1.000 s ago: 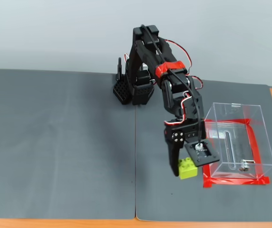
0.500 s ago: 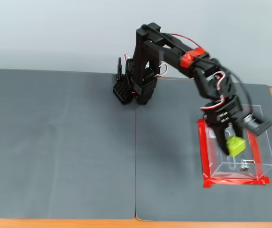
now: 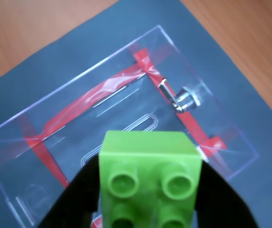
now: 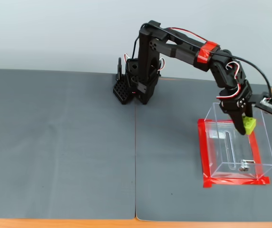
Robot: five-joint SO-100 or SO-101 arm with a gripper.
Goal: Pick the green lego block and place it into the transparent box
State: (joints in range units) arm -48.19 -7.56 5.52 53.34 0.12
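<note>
My gripper (image 4: 246, 127) is shut on the green lego block (image 4: 249, 125), a lime-green studded brick, and holds it above the open top of the transparent box (image 4: 221, 164). In the wrist view the block (image 3: 148, 173) fills the lower middle between the black fingers (image 3: 221, 199), with the box (image 3: 45, 118) right below it. The box is clear with thin walls, a small metal fitting (image 3: 181, 100) at its bottom and red tape (image 4: 203, 152) around its base. The box holds no brick.
The box stands on a dark grey mat (image 4: 60, 142) that covers the table, at the right in the fixed view. The arm's base (image 4: 138, 85) stands at the mat's far edge. Wooden tabletop (image 3: 250, 42) shows beyond the mat.
</note>
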